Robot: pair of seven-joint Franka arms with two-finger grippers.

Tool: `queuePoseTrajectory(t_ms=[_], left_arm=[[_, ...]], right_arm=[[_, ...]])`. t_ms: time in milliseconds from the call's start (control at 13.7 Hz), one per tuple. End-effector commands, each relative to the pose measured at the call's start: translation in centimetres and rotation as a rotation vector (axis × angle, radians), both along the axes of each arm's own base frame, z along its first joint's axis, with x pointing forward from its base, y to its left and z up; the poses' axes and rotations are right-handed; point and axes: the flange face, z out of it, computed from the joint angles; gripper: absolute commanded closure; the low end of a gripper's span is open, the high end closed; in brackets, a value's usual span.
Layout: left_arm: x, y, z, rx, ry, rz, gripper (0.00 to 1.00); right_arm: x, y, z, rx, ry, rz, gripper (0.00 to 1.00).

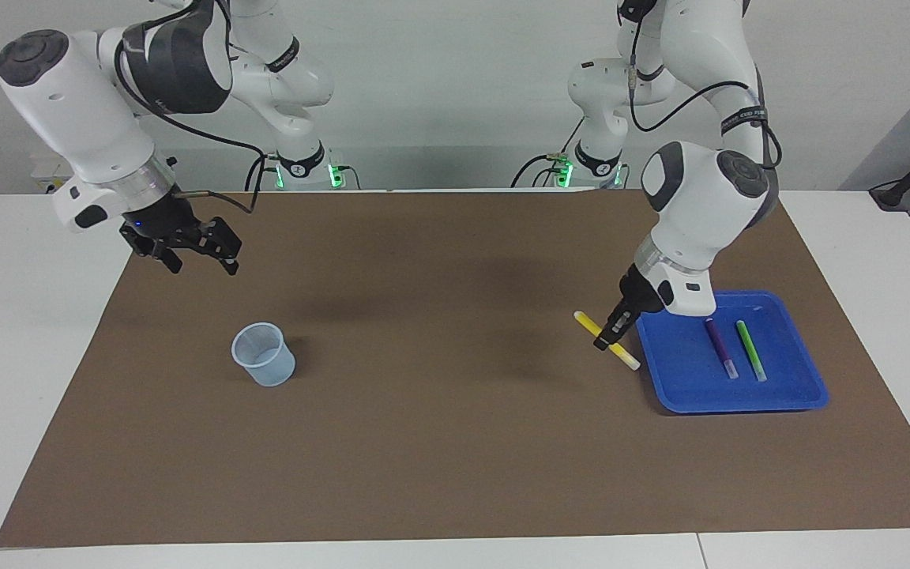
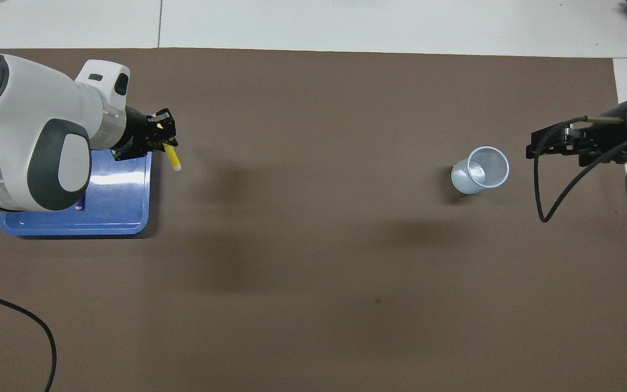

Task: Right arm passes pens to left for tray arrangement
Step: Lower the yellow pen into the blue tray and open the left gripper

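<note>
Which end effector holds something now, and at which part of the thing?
The left end effector holds the yellow pen near its middle; the right end effector holds nothing.

Bright-blue square plastic tray (image 1: 799,395) holds 1 purple slim marker pen (image 1: 720,346) and 1 green slim marker pen (image 1: 750,349); yellow slim marker pen (image 1: 607,342) pale-tipped; pale translucent plastic cup (image 1: 264,354); plain brown mat (image 1: 439,442).

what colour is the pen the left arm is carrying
Yellow pen with a pale tip, clearest in the facing view.

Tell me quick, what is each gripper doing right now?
Left gripper: shut on the yellow pen, just beside the blue tray.
Right gripper: open, holding nothing, waiting up in the air.
</note>
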Motion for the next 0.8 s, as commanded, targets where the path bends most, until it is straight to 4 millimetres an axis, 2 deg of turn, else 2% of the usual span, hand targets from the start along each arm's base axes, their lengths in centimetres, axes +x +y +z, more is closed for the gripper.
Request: queuePoseTrajectory(t_ms=[0,146,293,512,585,732], left_arm=[[-0.9,2.1,-0.7,0.116,-0.007,-0.200,1.00],[-0.5,5.0,-1.5,0.130,-0.012,-0.301,1.00],[-0.1,7.3,-2.3,0.222,-0.014,-0.403,1.00],[-0.3,9.0,-3.5,0.260,-0.014,-0.473,1.00],[-0.8,10.6,-4.6,0.258,-0.006,-0.450,1.00],[-1.7,10.9,-6.9,0.256,-0.028,-0.445,1.00]], right_arm=[[-0.9,-0.3,0.1,-0.028,0.009,0.009,0.00],[-0.9,-0.5,0.1,-0.028,0.010,0.005,0.00],[-0.9,-0.5,0.1,-0.028,0.010,0.002,0.00],[-0.9,-0.5,0.1,-0.028,0.008,0.000,0.00],[-0.9,-0.6,0.1,-0.028,0.009,0.000,0.00],[-0.9,-0.6,0.1,-0.028,0.009,-0.001,0.00]])
